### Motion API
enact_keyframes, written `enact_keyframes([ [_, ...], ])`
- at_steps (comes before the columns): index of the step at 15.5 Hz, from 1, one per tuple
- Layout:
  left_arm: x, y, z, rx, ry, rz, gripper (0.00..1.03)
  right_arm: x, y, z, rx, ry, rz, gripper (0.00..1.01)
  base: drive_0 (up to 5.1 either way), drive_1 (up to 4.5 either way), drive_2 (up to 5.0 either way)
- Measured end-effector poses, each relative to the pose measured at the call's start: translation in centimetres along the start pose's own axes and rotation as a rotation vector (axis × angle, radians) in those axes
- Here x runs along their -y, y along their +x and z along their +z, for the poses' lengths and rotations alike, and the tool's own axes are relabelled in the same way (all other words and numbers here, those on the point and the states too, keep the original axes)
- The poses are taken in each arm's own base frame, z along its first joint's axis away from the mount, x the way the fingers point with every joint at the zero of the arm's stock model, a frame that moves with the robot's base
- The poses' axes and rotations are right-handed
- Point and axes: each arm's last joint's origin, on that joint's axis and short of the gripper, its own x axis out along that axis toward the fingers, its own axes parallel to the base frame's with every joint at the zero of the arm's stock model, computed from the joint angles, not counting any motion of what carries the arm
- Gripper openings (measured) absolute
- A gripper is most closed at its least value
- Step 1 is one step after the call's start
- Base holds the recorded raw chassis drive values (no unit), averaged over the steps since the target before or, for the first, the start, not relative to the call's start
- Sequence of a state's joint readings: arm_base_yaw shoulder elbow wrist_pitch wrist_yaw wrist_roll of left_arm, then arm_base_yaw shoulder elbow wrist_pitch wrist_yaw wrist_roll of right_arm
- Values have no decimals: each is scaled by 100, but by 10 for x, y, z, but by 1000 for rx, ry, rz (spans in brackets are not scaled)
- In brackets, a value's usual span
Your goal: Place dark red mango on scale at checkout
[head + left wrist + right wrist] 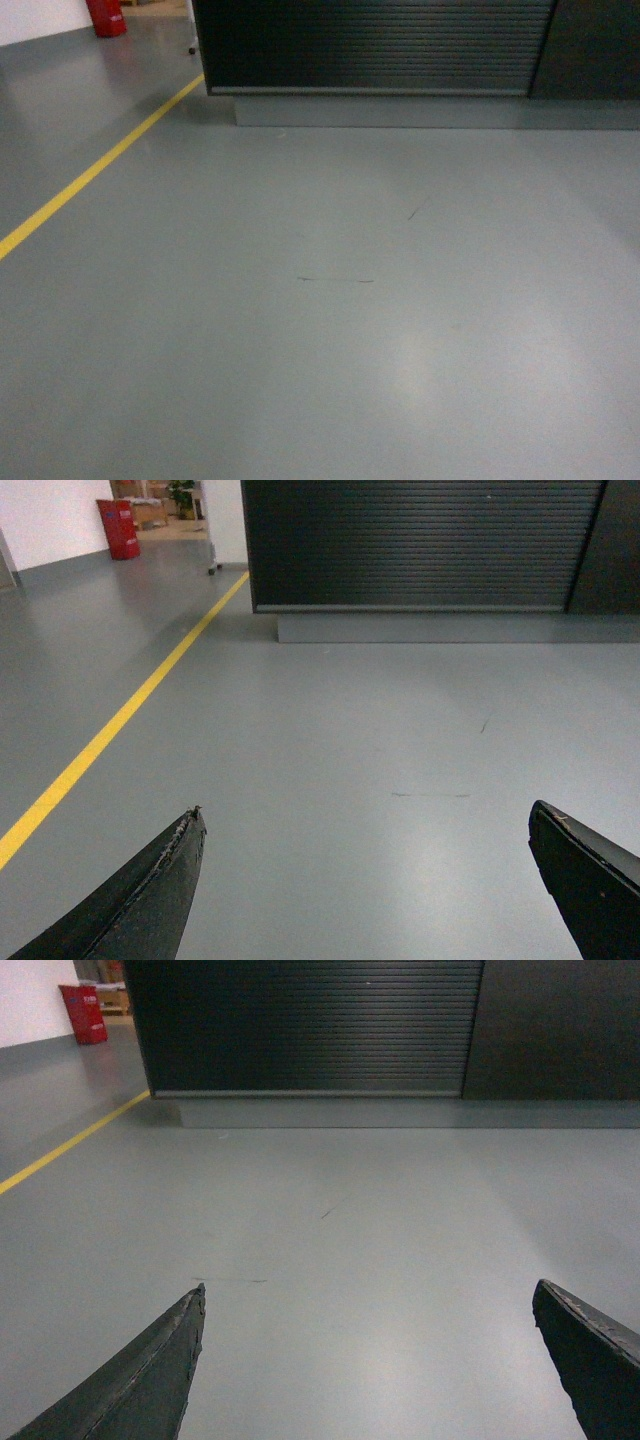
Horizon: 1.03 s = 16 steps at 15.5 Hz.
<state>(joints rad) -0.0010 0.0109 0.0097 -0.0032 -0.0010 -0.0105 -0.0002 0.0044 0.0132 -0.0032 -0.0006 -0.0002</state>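
The checkout [380, 45] stands ahead as a black counter with a dark ribbed front panel; it also fills the top of the left wrist view [420, 545] and the right wrist view [310, 1025]. Only its front shows, its top is out of view. The dark red mango and the scale are out of view. My left gripper [365, 815] is open over bare grey floor, with nothing between its black fingers [165, 880]. My right gripper [368, 1290] is open too and empty, its fingers [160, 1360] wide apart. Neither gripper appears in the head view.
A grey floor [330, 300] stretches up to the counter's grey plinth [400, 110]. A yellow line [95, 170] runs diagonally on the left. A red container [107, 17] stands far back left, near a white wall.
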Motion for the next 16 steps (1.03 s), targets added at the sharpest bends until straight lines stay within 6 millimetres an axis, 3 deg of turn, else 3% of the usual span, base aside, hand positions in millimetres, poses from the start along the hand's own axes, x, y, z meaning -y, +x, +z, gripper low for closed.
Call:
enact_keyframes([
  [11, 0, 0, 0, 0, 0, 0, 98, 0, 0, 0, 0, 0, 0, 98, 0, 0, 0],
  [16, 0, 0, 0, 0, 0, 0, 98, 0, 0, 0, -1, 0, 0, 98, -1, 432, -435],
])
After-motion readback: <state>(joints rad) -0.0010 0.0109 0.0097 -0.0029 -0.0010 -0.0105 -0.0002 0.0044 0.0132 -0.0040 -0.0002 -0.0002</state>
